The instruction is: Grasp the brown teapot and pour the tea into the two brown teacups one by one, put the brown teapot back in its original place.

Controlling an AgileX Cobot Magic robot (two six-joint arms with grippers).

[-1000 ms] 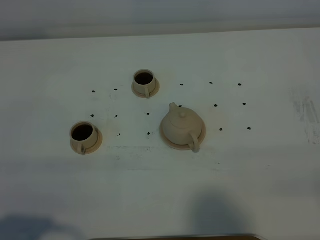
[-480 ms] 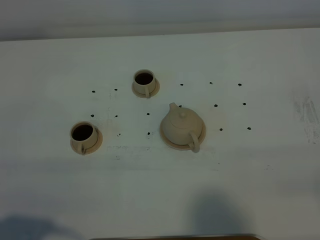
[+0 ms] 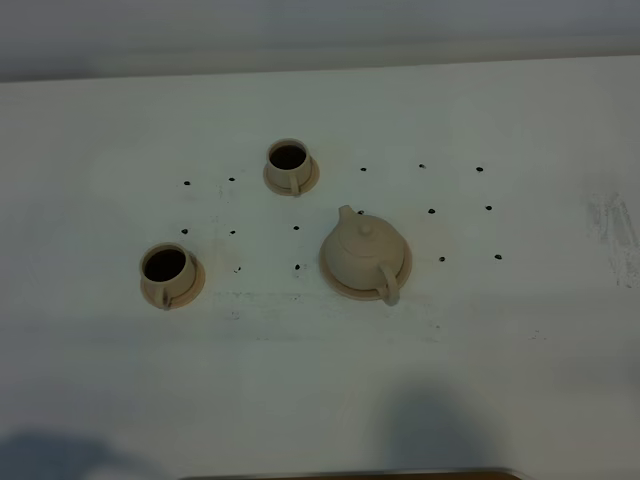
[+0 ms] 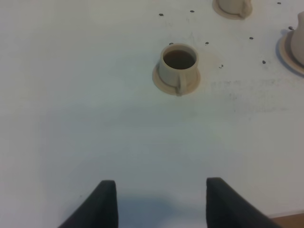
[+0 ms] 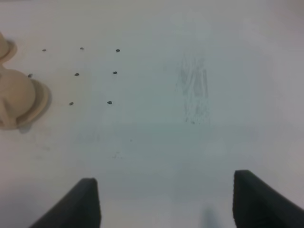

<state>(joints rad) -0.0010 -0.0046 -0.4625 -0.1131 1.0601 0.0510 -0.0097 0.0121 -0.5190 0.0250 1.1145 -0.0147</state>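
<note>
Two brown teacups (image 3: 168, 274) (image 3: 291, 165) on saucers, left and far of centre, apart. Brown teapot (image 3: 364, 254) upright on its wide saucer (image 3: 404, 268), centre. Left gripper (image 4: 159, 202) and right gripper (image 5: 164, 202): jaws spread, holding nothing, over white table (image 3: 500, 330).

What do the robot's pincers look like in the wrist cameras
Only the finger ends show. The left pincer has two matte black, flat-sided fingers tapering to blunt tips. The right pincer has the same black wedge-shaped fingers. No cables, markings or arm links are visible.
</note>
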